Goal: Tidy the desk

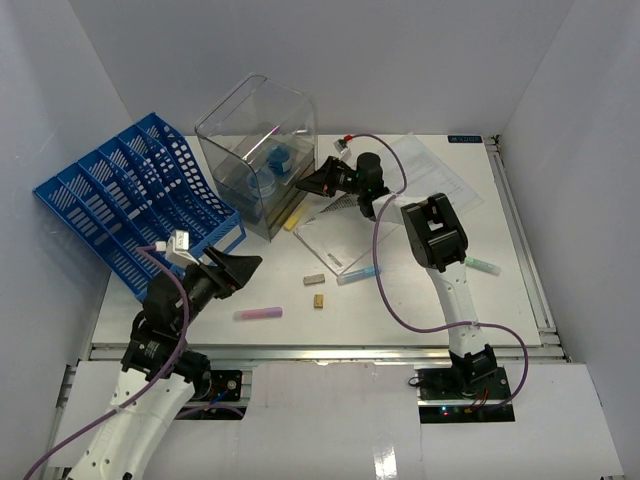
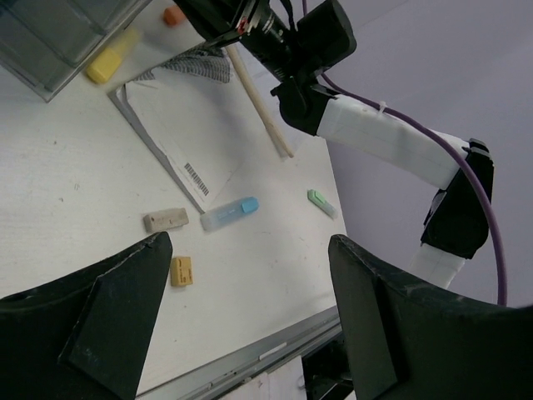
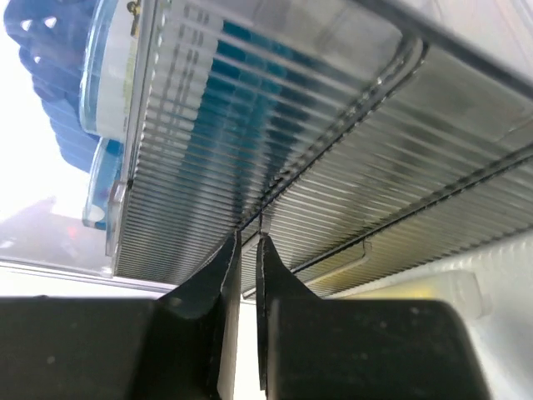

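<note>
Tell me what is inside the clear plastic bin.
Blue round items show through the clear plastic bin's walls, near its floor; the right wrist view shows them blurred through ribbed plastic. What they are, and anything behind them, cannot be told.

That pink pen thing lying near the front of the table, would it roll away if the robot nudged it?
Probably. The pink marker looks round and lies flat on the smooth white desk, so a sideways nudge would likely roll it. It seems small and light, and likely stiff enough for the open left pincer to lift.
</note>
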Action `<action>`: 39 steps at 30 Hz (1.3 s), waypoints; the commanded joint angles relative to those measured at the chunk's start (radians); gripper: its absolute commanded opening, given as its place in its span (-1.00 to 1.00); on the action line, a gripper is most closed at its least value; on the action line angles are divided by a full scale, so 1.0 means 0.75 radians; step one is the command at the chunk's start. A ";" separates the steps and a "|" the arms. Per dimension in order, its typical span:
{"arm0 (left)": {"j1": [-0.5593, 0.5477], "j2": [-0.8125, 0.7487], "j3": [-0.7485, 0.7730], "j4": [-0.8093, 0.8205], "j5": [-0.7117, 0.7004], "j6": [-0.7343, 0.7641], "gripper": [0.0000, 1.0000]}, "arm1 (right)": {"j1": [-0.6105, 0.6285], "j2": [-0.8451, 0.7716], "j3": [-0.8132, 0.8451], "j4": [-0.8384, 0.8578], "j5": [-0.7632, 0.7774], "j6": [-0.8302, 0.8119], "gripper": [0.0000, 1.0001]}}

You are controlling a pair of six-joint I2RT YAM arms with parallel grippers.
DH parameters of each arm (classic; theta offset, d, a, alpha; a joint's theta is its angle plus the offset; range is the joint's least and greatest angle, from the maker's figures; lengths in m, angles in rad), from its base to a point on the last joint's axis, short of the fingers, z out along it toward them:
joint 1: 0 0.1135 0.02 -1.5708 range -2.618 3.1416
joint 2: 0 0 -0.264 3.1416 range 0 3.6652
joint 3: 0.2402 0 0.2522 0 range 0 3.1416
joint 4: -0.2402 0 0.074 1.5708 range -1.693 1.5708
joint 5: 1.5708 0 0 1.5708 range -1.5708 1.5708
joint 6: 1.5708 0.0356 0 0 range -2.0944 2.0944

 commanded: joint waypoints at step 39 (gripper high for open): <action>-0.122 0.989 0.481 -0.436 0.053 0.549 0.72 | -0.191 -1.141 -0.725 -1.445 -0.347 -2.013 0.94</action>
